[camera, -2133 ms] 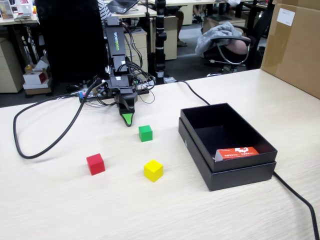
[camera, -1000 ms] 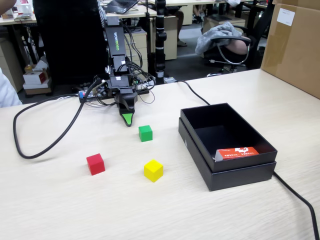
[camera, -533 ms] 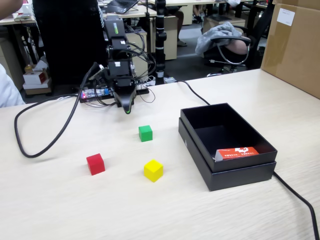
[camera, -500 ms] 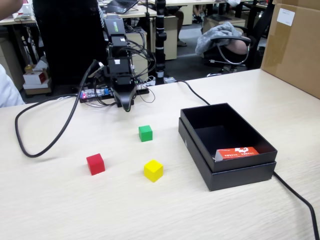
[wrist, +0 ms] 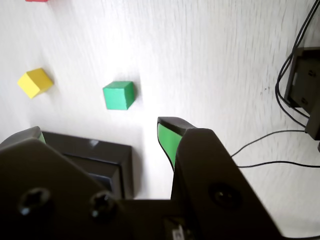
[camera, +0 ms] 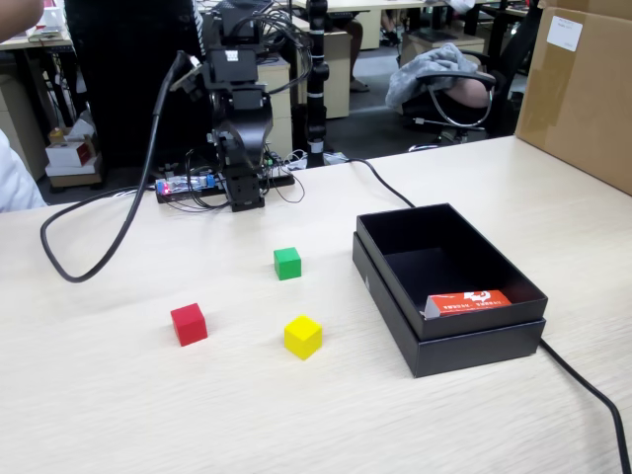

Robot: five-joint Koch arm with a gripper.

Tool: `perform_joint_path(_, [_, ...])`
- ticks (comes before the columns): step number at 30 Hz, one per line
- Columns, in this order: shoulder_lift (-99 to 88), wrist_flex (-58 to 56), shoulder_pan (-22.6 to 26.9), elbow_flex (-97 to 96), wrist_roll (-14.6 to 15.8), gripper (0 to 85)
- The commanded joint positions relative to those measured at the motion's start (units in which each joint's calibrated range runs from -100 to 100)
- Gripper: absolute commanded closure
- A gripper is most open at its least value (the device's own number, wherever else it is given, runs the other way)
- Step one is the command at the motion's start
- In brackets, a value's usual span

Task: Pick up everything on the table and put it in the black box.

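Three cubes rest on the pale wood table (camera: 148, 395): green (camera: 287, 263), red (camera: 189, 324) and yellow (camera: 303, 337). The black box (camera: 474, 341) stands to their right in the fixed view. My gripper (camera: 242, 196) hangs raised at the back of the table, behind the green cube and clear of all three. In the wrist view the gripper (wrist: 100, 129) is open, with nothing between its green-lined fingers (wrist: 167, 140). Below it there lie the green cube (wrist: 119, 95), the yellow cube (wrist: 35, 82), a sliver of the red cube (wrist: 37, 0) and a corner of the black box (wrist: 107, 160).
A flat orange-red packet (camera: 469, 301) lies inside the box. A thick black cable (camera: 99, 262) loops over the table's left side, another (camera: 583, 380) runs past the box. A brown carton (camera: 583, 89) stands at the right. Electronics and wires (camera: 197, 185) sit at the arm's base.
The arm has lifted and folded back from the table: the gripper rose from just behind the green cube to a higher spot near the base. The cubes have not moved.
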Motion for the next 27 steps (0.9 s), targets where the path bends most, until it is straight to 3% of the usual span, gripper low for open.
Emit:
perform_joint_path(1, [0.1,-1.2,0.2,4.7,-1.1,40.6])
perform_joint_path(14, [5.7,-1.2,0.8,3.5,-1.7,38.7])
perform_joint_path(27, [38.9,4.4,1.7,5.7,0.0,36.2])
